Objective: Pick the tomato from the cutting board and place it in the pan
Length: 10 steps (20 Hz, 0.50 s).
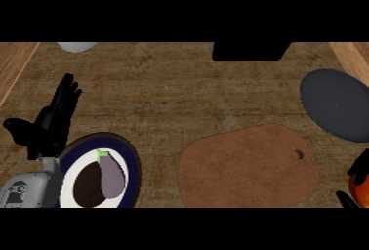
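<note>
The tomato (358, 184) shows as an orange-red patch at the right edge of the head view, just off the right side of the brown cutting board (245, 168). Black fingers of my right hand (346, 198) curl round it above and below, and most of the hand is cut off by the edge. The dark grey pan (337, 103) lies beyond the hand at the far right, with nothing in it. My left hand (52, 122) rests open at the left, fingers pointing up.
A dark-rimmed plate (127, 155) holding a purple eggplant (110, 177) sits beside my left forearm. A black object (251, 51) and a pale round object (77, 46) stand at the counter's far edge. Wooden borders run along both sides.
</note>
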Motion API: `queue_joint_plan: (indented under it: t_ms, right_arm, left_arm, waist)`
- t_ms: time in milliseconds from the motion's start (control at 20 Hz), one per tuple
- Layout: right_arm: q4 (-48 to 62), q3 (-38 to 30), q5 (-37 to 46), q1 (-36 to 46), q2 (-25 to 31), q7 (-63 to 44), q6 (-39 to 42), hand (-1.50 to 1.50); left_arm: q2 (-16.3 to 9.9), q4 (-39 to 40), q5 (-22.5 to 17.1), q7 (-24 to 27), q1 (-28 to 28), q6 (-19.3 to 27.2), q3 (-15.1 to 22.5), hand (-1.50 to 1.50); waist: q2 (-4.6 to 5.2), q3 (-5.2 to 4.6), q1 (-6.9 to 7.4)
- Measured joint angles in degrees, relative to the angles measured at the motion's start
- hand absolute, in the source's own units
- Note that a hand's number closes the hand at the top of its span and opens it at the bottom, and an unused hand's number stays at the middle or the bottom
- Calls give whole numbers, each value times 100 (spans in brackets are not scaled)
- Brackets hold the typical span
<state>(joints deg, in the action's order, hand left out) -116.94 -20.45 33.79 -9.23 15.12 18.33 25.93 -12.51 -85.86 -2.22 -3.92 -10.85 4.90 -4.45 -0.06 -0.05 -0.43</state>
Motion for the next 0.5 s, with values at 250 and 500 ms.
queue_joint_plan:
  t_ms: [250, 500]
  right_arm:
    - [1121, -760, -898, 1145, 340, -555, 285, 150]
    - [3049, -1003, -493, 2149, 1018, -16, -317, 150]
  left_arm:
    - [10, 136, -2, 99, -60, -65, -16, 0]
    - [81, 227, 56, 24, -247, -51, 56, 0]
  waist:
    - [17, 3, 69]
    - [42, 10, 149]
